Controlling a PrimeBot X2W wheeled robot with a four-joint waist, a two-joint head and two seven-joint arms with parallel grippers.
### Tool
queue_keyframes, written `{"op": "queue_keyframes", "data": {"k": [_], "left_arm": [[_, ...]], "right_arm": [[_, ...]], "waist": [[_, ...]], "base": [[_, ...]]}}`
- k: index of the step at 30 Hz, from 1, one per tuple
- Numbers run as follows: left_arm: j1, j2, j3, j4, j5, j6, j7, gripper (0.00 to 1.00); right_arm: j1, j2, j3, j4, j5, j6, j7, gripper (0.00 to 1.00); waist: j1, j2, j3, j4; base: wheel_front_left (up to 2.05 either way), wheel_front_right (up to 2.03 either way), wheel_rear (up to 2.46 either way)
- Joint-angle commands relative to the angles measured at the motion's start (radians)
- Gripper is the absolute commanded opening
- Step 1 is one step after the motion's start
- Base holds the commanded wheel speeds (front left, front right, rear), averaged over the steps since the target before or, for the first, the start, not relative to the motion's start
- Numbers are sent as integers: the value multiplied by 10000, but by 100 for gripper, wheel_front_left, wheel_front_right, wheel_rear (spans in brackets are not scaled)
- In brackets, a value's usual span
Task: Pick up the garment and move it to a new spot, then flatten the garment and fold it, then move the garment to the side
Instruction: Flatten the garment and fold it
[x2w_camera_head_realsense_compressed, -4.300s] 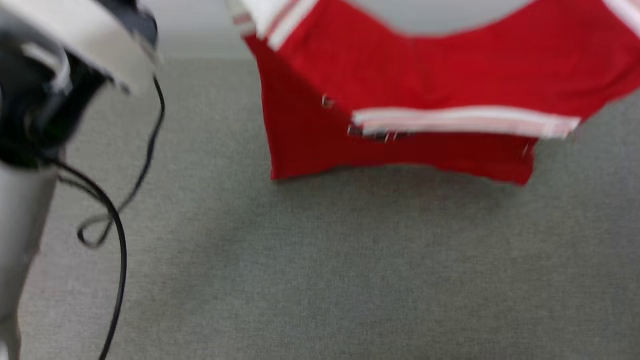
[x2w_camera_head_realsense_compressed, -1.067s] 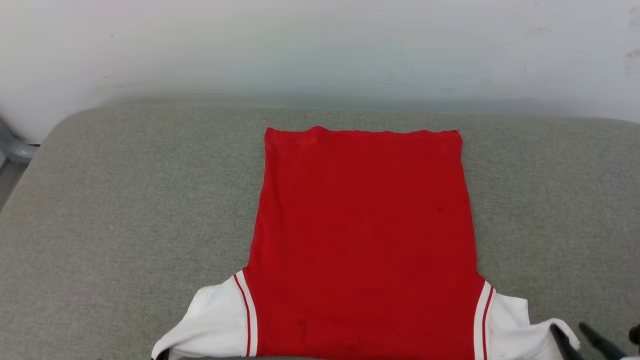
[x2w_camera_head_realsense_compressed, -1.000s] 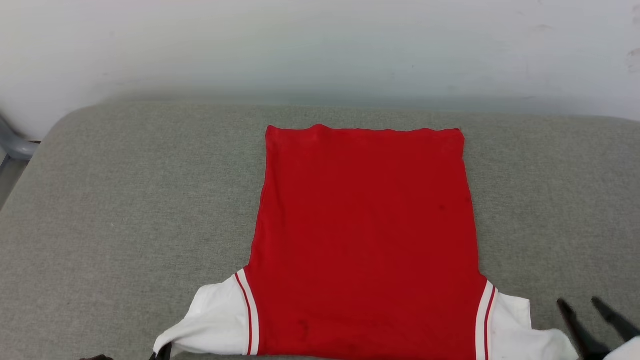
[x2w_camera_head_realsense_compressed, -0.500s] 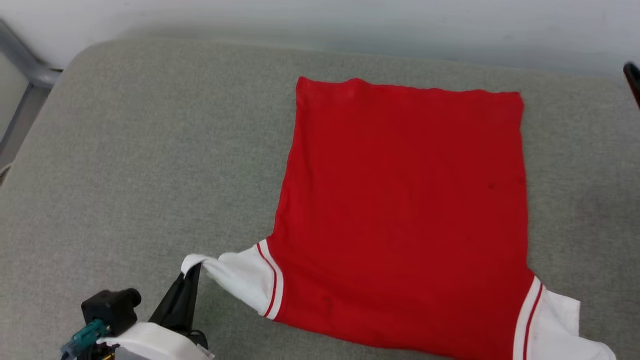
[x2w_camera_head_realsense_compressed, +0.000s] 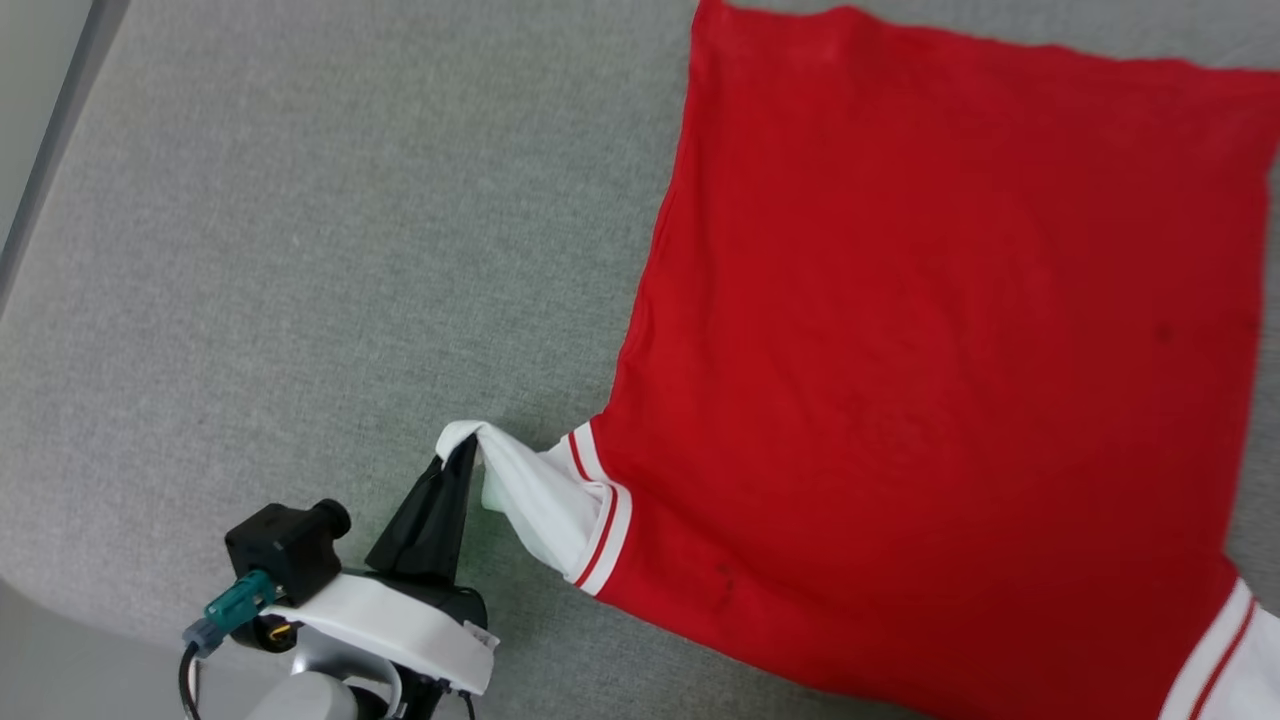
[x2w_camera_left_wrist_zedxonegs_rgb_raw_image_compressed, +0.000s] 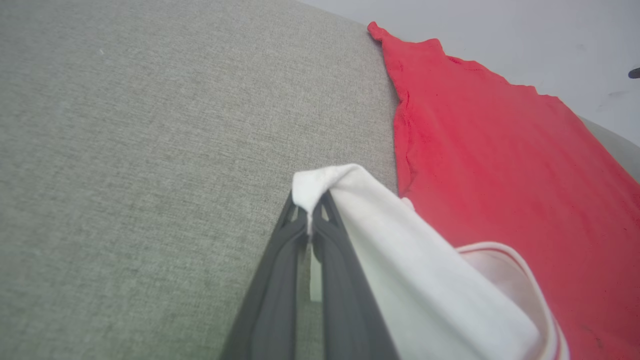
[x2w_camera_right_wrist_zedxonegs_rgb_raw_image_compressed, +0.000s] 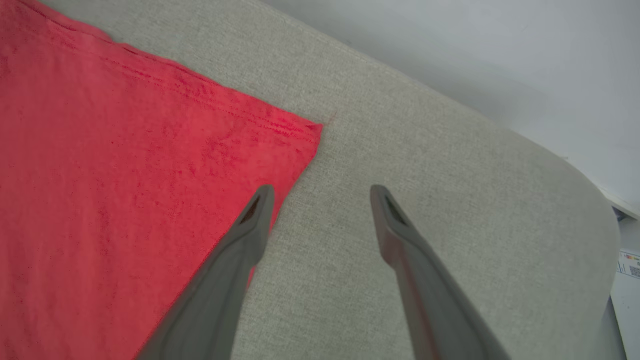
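Two dark fingers (x2w_camera_left_wrist_zedxonegs_rgb_raw_image_compressed: 280, 280) of the left end effector (x2w_camera_head_realsense_compressed: 465, 450) are clenched together on the tip of a white sleeve (x2w_camera_head_realsense_compressed: 530, 490), pinching it into a small peak lifted off the cloth below. A teal connector (x2w_camera_head_realsense_compressed: 235, 600) sits on the wrist behind them. The right end effector (x2w_camera_right_wrist_zedxonegs_rgb_raw_image_compressed: 322, 192) is released, its fingers spread wide above the far corner of the garment's hem, one tip over red cloth and the other over grey. The garment (x2w_camera_head_realsense_compressed: 930, 350) lies spread flat with a plain red side up, red-and-white striped trim where the sleeves join; its other sleeve (x2w_camera_head_realsense_compressed: 1240, 660) rests at the near right. It lies on a padded tabletop (x2w_camera_head_realsense_compressed: 300, 250) covered in grey woven fabric with rounded edges. Beyond is a pale wall (x2w_camera_right_wrist_zedxonegs_rgb_raw_image_compressed: 475, 45), and a white label (x2w_camera_right_wrist_zedxonegs_rgb_raw_image_compressed: 630, 265) there carries print too small to read.
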Motion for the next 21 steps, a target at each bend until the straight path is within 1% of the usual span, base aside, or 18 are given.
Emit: {"op": "queue_keyframes", "data": {"k": [1,3,7,9,12,17,18,19,20,21], "left_arm": [[-145,-71,17,6,74,-32,-54,0],[-278,-191,27,31,181,-122,-60,0],[-491,-414,55,101,355,-288,-65,0],[-608,-541,116,130,440,-370,-67,0],[-673,-684,168,217,583,-508,-69,0],[-786,-928,226,434,768,-718,-55,0],[-796,-958,256,473,794,-740,-47,0],[-794,-986,285,504,795,-785,-47,0],[-790,-1015,314,541,828,-819,-47,0],[-781,-1044,343,577,862,-843,-48,0]], "right_arm": [[-197,-83,50,74,-85,-11,138,100],[-382,-60,71,354,-128,-12,536,100],[-458,-75,161,748,-328,-12,849,100],[-322,3,131,943,-305,-12,936,100],[172,45,413,1160,-219,-9,1120,100],[844,-380,613,1347,-34,-8,1398,100],[874,-448,583,1339,-21,-9,1394,95],[868,-525,560,1311,-14,-9,1364,40],[843,-611,550,1274,-28,-11,1326,0],[792,-682,512,1239,-42,-11,1248,0]], "waist": [[-3,0,478,334],[-3,0,721,433],[-3,0,1158,590],[-3,0,1332,641],[-3,0,1490,708],[-3,0,1584,762],[-3,0,1584,761],[-3,0,1580,761],[-3,0,1569,757],[-3,0,1548,744]], "base": [[0,0,0],[0,0,0],[0,0,0],[0,0,0],[0,0,0],[0,0,0],[0,0,0],[0,0,0],[0,0,0],[0,0,0]]}}
